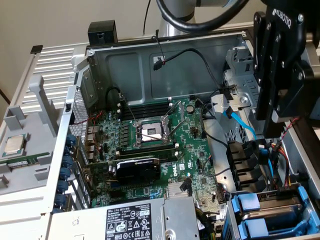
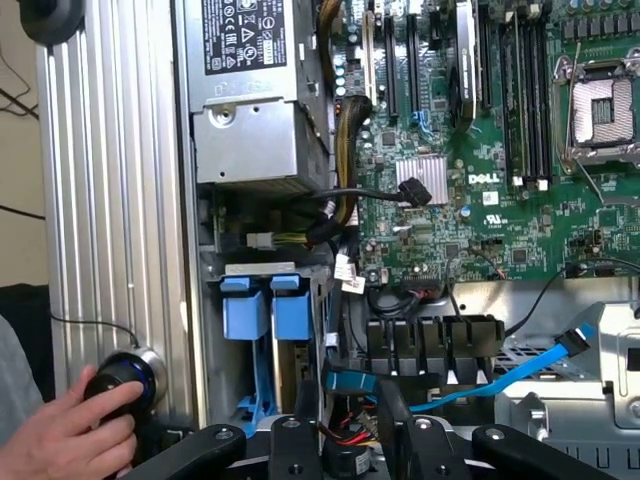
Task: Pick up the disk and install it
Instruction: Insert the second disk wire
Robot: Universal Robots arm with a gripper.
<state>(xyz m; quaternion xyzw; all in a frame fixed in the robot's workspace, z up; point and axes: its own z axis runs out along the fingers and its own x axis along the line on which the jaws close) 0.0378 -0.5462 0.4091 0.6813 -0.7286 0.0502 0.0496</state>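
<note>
In the wrist view the end effector (image 2: 345,445) is seen with its two black fingers (image 2: 295,440) partly spread, and nothing is clamped between them; loose wiring is visible through the gap. A person's hand (image 2: 75,430) is also shown there, resting on a round black knob (image 2: 122,378) beside a ribbed grey panel (image 2: 110,200). In the exterior view the end effector is placed at about two o'clock from the motherboard (image 1: 195,165), raised above the open computer case (image 1: 150,65) and well apart from the drive cage. The disk (image 1: 280,199), grey metal framed in blue plastic, is found seated in that cage at about four o'clock from the motherboard, in the corner of the case, and it is not touched. A blue cable (image 1: 240,120) is run between the end effector and the cage. An empty processor socket (image 1: 150,132) is seen at the board's middle, a black graphics card (image 1: 137,167) just below it at six o'clock, and a grey power supply (image 1: 130,220) further down. A square silver chip (image 1: 14,145) is laid on a grey tray at nine o'clock, outside the case. A plain beige wall (image 1: 50,20) is seen behind.
</note>
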